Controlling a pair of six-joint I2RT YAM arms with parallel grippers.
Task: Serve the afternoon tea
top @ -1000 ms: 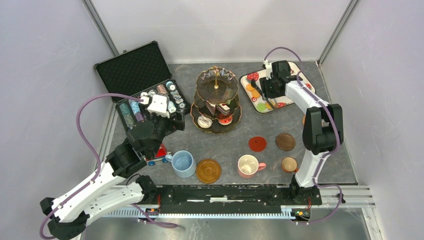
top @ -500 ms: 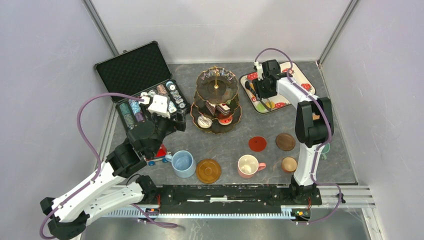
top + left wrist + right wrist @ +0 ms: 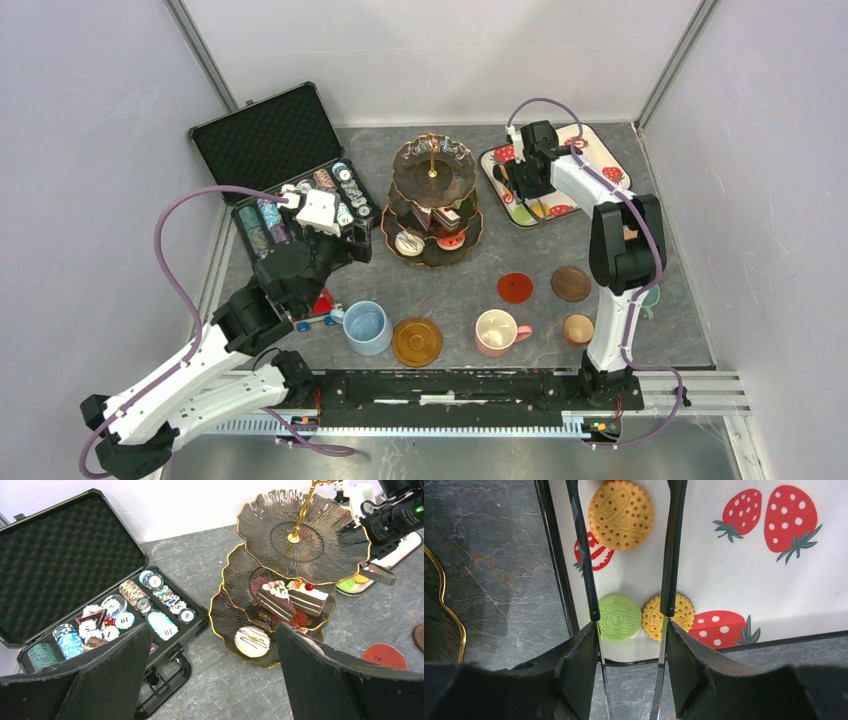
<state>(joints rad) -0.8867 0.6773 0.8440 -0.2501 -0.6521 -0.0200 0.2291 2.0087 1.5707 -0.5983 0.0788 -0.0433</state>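
The dark three-tier gold-rimmed stand (image 3: 432,200) holds two cake slices (image 3: 275,600) and a white donut (image 3: 252,641). My right gripper (image 3: 631,645) holds metal tongs (image 3: 584,555) over the left part of the strawberry tray (image 3: 590,145). The tong tips are spread around an orange cookie, and the tongs' right arm lies over a yellow cookie (image 3: 681,615). A green cookie lies nearer the gripper. My left gripper (image 3: 215,680) is open and empty above the table between the poker case and the stand.
Blue mug (image 3: 366,327), pink mug (image 3: 497,331) and small brown mug (image 3: 578,328) stand near the front. The green mug (image 3: 650,297) is mostly hidden by the right arm. Red (image 3: 515,288), brown (image 3: 571,283) and amber (image 3: 417,341) coasters lie nearby. Open poker case (image 3: 290,180) and red toy car (image 3: 318,310) are at left.
My right arm has swung left, carrying the tongs toward the tray's left edge. The left arm has not moved.
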